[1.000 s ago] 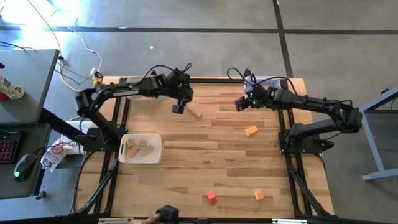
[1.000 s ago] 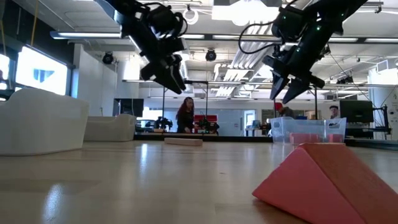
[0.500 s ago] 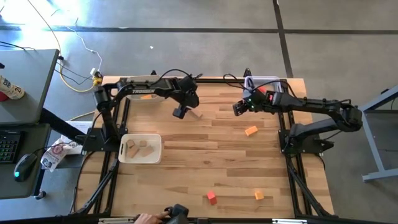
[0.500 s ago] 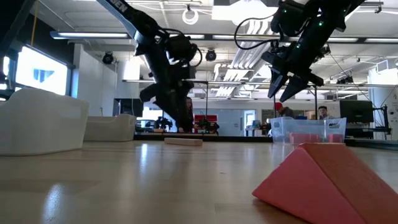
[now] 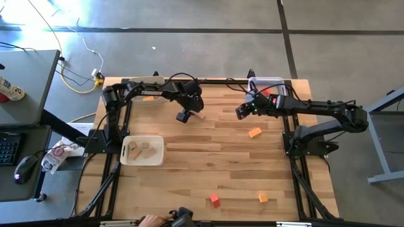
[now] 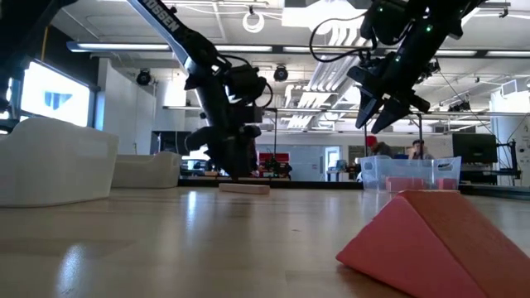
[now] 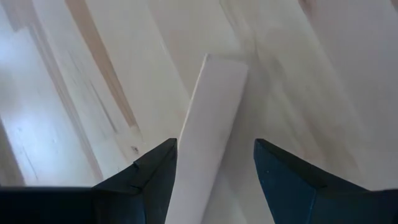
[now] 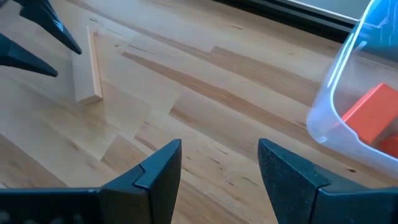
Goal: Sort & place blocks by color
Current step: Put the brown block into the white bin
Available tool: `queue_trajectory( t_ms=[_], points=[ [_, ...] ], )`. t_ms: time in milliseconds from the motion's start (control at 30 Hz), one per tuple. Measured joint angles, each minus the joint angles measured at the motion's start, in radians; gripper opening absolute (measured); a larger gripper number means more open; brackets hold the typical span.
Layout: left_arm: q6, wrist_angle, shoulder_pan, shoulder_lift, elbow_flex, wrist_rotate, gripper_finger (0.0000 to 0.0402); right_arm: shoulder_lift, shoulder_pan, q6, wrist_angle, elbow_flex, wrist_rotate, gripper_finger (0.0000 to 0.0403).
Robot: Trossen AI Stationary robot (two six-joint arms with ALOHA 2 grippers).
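A light wood plank (image 5: 197,115) lies flat on the table at the far middle. My left gripper (image 5: 184,116) hangs just above its end, open and pointing steeply down. In the left wrist view, one finger stands on each side of the plank (image 7: 211,124). I see no touch. My right gripper (image 5: 242,111) hovers open above bare table, to the right of the plank (image 8: 87,68). An orange block (image 5: 254,132) lies near it. A red block (image 5: 214,200) and another orange block (image 5: 262,198) lie near the front edge.
A pale bin (image 5: 142,150) at the left holds several light wood blocks. A clear bin (image 5: 271,85) at the far right holds red blocks (image 8: 373,112). A second pale bin (image 5: 144,82) stands at the far left. A person's hand (image 5: 148,221) shows at the front edge.
My left gripper has come down from well above the table to just over the plank's end. It has tipped steeper and shifted a little toward the near edge. The plank has not moved.
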Motion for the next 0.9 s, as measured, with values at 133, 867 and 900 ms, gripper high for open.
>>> queue_trajectory(
  t_ms=[133, 867, 900],
  points=[
    [0.008, 0.002, 0.000, 0.022, 0.000, -0.003, 0.0197, 0.000, 0.010, 0.000, 0.004, 0.000, 0.013, 0.0197],
    [0.005, 0.116, 0.020, 0.073, 0.039, -0.064, 0.0197, 0.000, 0.010, -0.006, 0.008, 0.000, 0.006, 0.0197],
    [0.001, 0.116, 0.021, 0.073, 0.044, -0.059, 0.0197, 0.000, 0.010, -0.006, 0.008, 0.000, 0.006, 0.0197]
  ],
)
